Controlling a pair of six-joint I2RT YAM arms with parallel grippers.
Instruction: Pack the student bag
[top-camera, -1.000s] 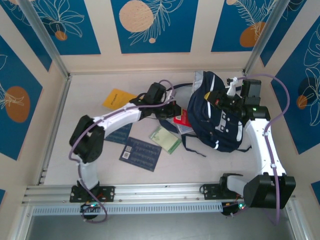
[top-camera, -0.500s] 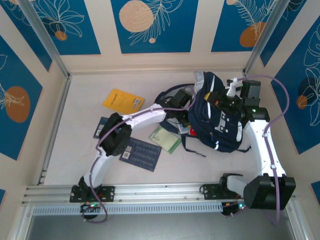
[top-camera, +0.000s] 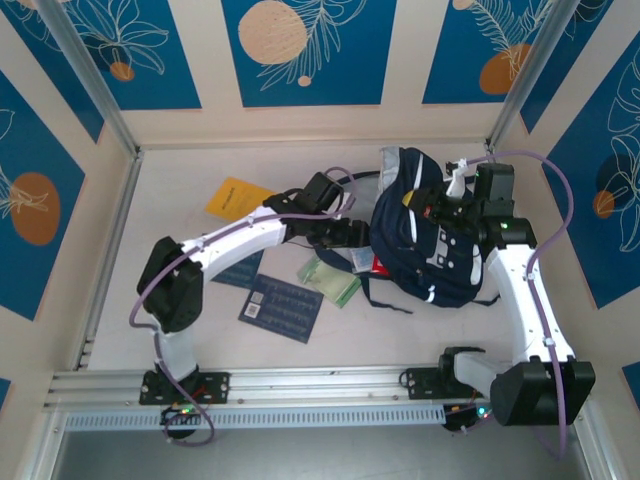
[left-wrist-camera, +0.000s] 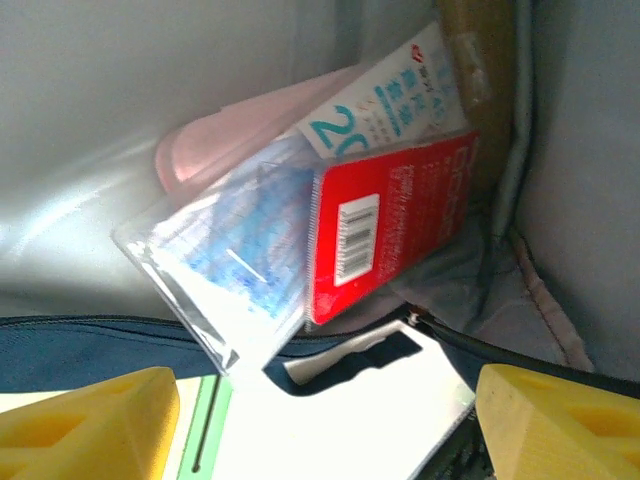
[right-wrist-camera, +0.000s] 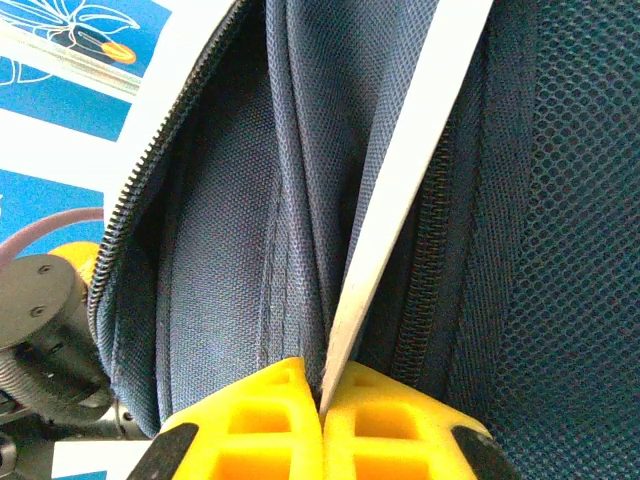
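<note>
Right gripper (right-wrist-camera: 322, 398) is clenched on a fold of the student bag (top-camera: 432, 255), probably to hold its mouth open. Left gripper (left-wrist-camera: 325, 405) is released, jaws wide at that mouth. Just ahead of it, a red notebook (left-wrist-camera: 400, 215) and a clear pouch (left-wrist-camera: 225, 265) lie inside on the grey lining.

There is one student bag (top-camera: 430, 250). On the table (top-camera: 180, 200) outside it lie two dark blue booklets (top-camera: 283, 307), one yellow booklet (top-camera: 238, 197) and one pale green pad (top-camera: 330, 278). Five items sit in the bag's mouth: one red notebook (left-wrist-camera: 390, 230), one clear packet (left-wrist-camera: 230, 260), one pink case (left-wrist-camera: 230, 140), one white-and-teal pack (left-wrist-camera: 385, 100) and one brown item.
</note>
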